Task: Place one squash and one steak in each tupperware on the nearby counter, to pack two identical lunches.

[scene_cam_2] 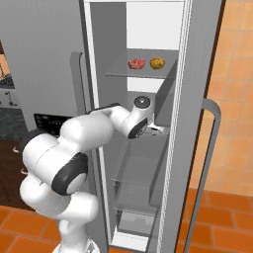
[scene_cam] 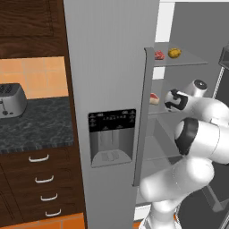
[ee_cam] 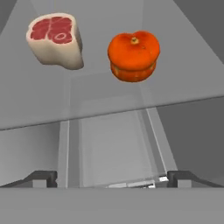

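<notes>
Gripper [ee_cam: 112,177] is seen spread wide with nothing between the fingertips, low in the hand view, inside the open fridge [scene_cam_2: 148,148]. A steak [ee_cam: 55,40] is set upper left and a squash [ee_cam: 133,56] upper centre on a glass shelf [ee_cam: 109,105], side by side, apart. Another steak [scene_cam: 159,55] and squash [scene_cam: 174,53] are seen on a higher shelf [scene_cam: 188,61], upper right.

Inside the open fridge, a clear glass upper shelf [scene_cam_2: 123,73] carried a steak [scene_cam_2: 136,63] and a yellow-orange squash [scene_cam_2: 157,63] side by side, near but apart. On the middle shelf [ee_cam: 109,98] below, a second steak [ee_cam: 56,38] and an orange-red squash [ee_cam: 133,56] sat just beside each other.
</notes>
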### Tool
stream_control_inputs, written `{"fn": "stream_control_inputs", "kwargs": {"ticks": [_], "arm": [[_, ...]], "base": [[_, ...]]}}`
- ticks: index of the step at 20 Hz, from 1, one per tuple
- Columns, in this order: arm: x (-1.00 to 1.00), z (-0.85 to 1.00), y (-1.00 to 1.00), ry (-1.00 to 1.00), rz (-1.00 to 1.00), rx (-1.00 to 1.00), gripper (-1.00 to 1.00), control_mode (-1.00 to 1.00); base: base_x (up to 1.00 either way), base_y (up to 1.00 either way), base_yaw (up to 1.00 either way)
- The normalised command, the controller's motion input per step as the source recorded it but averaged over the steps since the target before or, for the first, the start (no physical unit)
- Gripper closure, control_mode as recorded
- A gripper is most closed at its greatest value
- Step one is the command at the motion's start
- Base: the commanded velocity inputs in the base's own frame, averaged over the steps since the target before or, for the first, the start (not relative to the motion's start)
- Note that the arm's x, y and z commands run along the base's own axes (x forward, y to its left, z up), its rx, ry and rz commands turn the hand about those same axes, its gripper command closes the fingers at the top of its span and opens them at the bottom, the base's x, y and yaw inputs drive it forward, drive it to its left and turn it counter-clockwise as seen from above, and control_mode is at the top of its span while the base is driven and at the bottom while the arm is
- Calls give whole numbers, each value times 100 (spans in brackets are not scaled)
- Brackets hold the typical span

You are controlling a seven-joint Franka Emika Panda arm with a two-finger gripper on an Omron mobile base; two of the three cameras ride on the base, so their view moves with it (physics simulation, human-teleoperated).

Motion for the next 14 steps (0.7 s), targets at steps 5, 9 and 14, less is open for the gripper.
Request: {"fn": "stream_control_inputs", "kwargs": {"ticks": [5,9,14], "arm": [[65,-5,-17,0,0,0,-100,-100],[62,-9,-30,0,0,1,-100,-100],[70,-25,-31,-2,0,2,-100,-100]], "base": [[0,0,0],[0,0,0],[0,0,0]]}}
